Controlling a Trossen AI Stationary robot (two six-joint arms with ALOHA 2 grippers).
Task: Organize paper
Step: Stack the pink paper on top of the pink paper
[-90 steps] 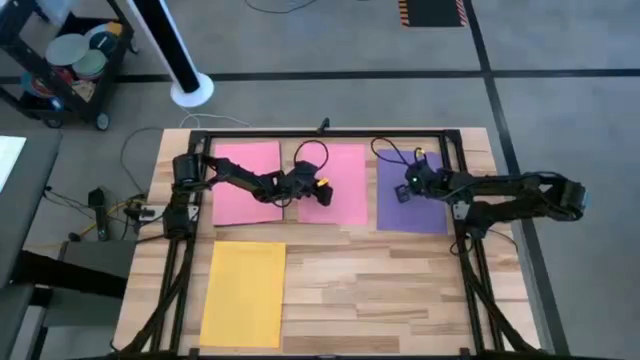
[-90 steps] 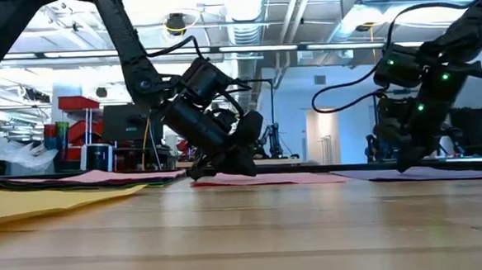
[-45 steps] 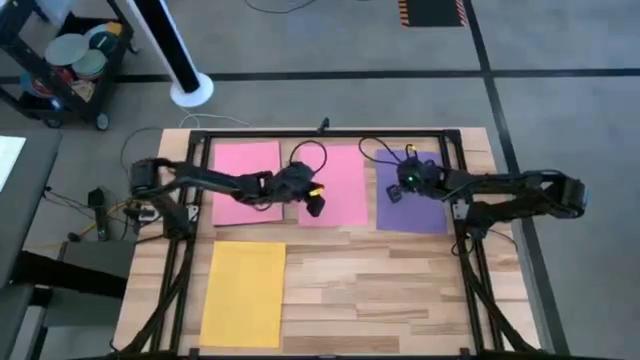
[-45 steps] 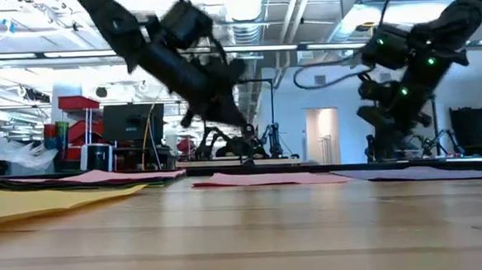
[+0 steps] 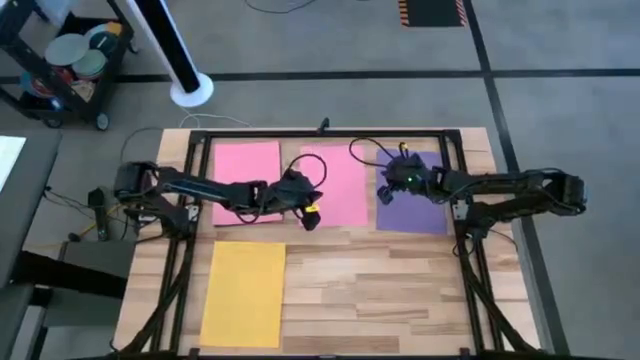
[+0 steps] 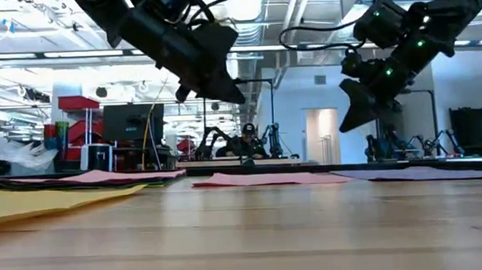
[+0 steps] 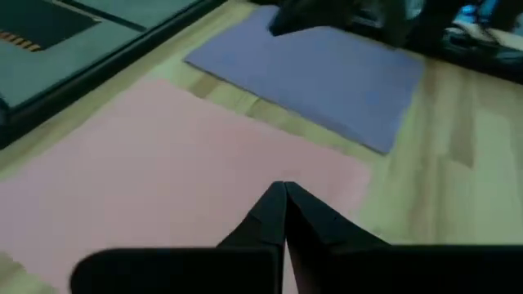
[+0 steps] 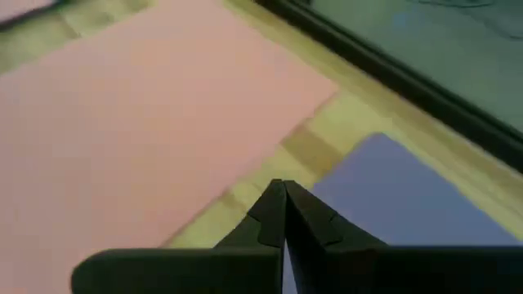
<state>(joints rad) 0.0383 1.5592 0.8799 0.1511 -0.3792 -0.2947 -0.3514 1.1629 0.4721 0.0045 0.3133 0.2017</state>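
Several sheets of paper lie flat on the wooden table. Across the far half are a pink sheet (image 5: pixel 247 182), a second pink sheet (image 5: pixel 338 186) and a purple sheet (image 5: pixel 418 200). A yellow sheet (image 5: pixel 243 293) lies near the front left. My left gripper (image 5: pixel 312 214) hangs shut above the near edge of the middle pink sheet (image 7: pixel 188 180), clear of it in the low view (image 6: pixel 236 97). My right gripper (image 5: pixel 385 192) hangs shut over the gap between the middle pink sheet (image 8: pixel 139 122) and the purple sheet (image 8: pixel 392 188), also raised (image 6: pixel 347 126).
A black metal frame (image 5: pixel 330 134) runs along the table's far edge and down both sides. Bare wood (image 5: pixel 380 290) lies to the right of the yellow sheet. A cart (image 5: pixel 60 60) and a white pole base (image 5: pixel 190 88) stand on the floor beyond the table.
My left gripper has risen off the middle pink sheet and drifted toward the table's near edge. My right gripper has lifted from the purple sheet and moved toward the table's left, to that sheet's left edge. The sheets lie where they were.
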